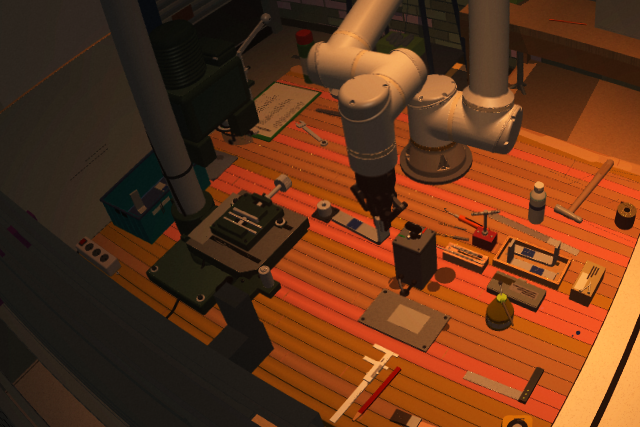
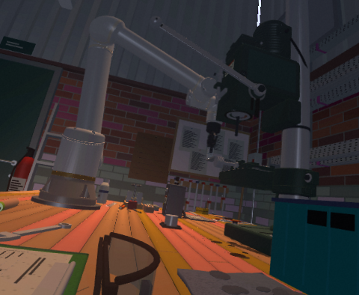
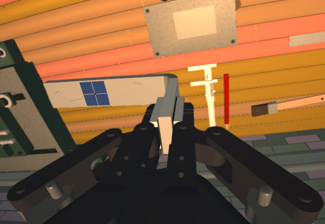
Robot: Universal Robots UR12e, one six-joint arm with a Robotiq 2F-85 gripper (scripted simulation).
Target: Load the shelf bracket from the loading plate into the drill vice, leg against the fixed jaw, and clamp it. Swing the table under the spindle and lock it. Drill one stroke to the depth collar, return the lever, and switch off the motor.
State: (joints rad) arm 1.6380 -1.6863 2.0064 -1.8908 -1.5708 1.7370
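The short leg of the shelf bracket (image 3: 165, 116) is partly hidden between the fingers of my gripper (image 1: 381, 221), which is closed on it and carries the bracket (image 1: 356, 225) in the air over the bench, its long leg with a blue marked patch (image 3: 94, 93) pointing toward the drill press. The drill vice (image 1: 247, 215) sits empty on the press table (image 1: 248, 236), to the left of the bracket. The grey loading plate (image 1: 404, 319) lies bare on the bench in front. In the second side camera the gripper (image 2: 211, 144) hangs near the spindle head (image 2: 261, 75).
The drill press column (image 1: 150, 97) and head stand at the left. A dark switch box (image 1: 413, 256) stands right beside my gripper. A caliper (image 1: 364, 378) and red pencil (image 1: 377, 392) lie in front, and a tray of brackets (image 1: 532, 261), hammer (image 1: 584, 192) and bottle (image 1: 537, 201) at the right.
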